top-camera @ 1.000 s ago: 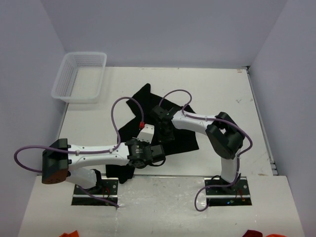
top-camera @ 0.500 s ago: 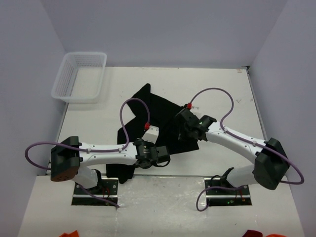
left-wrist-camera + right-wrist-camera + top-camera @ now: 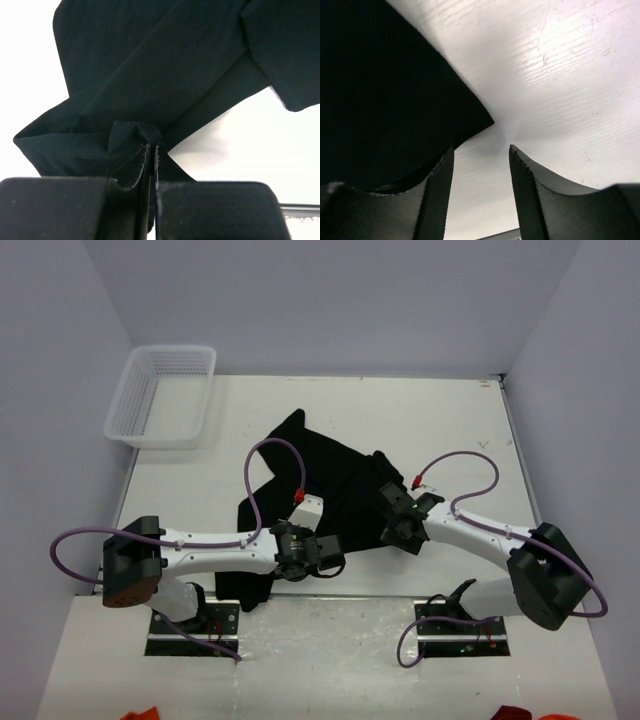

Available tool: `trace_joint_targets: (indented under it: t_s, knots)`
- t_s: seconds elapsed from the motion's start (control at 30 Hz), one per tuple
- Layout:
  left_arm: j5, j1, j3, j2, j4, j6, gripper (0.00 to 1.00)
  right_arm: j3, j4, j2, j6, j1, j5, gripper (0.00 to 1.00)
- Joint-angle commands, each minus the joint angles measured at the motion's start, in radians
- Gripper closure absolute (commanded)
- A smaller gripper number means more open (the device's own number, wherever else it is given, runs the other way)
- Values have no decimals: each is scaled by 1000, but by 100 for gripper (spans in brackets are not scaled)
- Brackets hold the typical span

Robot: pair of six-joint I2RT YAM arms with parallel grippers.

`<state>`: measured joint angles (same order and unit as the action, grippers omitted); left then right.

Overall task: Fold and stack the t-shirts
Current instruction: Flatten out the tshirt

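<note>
t-shirt (image 3: 335, 475): soft black cloth, rumpled
left claw (image 3: 150, 147): pinching a t-shirt fold
right claw (image 3: 481, 150): spread over smooth white tabletop (image 3: 560, 75)

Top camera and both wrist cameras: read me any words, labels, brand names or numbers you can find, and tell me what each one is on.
No text can be read in any view.
Black t-shirt: plain, no print or tag showing.
White mesh basket: no label visible.
Left arm and right arm: any markings on the housings are too small to read.
</note>
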<state>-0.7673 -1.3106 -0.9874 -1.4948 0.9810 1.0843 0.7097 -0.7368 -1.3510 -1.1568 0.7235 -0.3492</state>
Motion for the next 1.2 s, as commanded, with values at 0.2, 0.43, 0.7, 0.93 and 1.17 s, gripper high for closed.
trace_joint_targets:
  t_s: [0.2,0.43,0.7,0.93,1.17]
  knots:
    - [-4,-6,-14,-4,-36,-23,100,-49,109,18,-3,-82,-4,46]
    - [-4,-6,-8,1,-38,-27,100,-36,152,-30,6,-107,26,48]
    - [-3,-6,-11,21,-39,-32,100,-3,165,-91,9,-108,81,54]
    - [-4,-6,-4,51,-22,-26,100,-22,255,-155,-20,-110,148,55]
    - [0,-6,15,57,-33,-34,100,-59,310,-174,-43,-108,165,60]
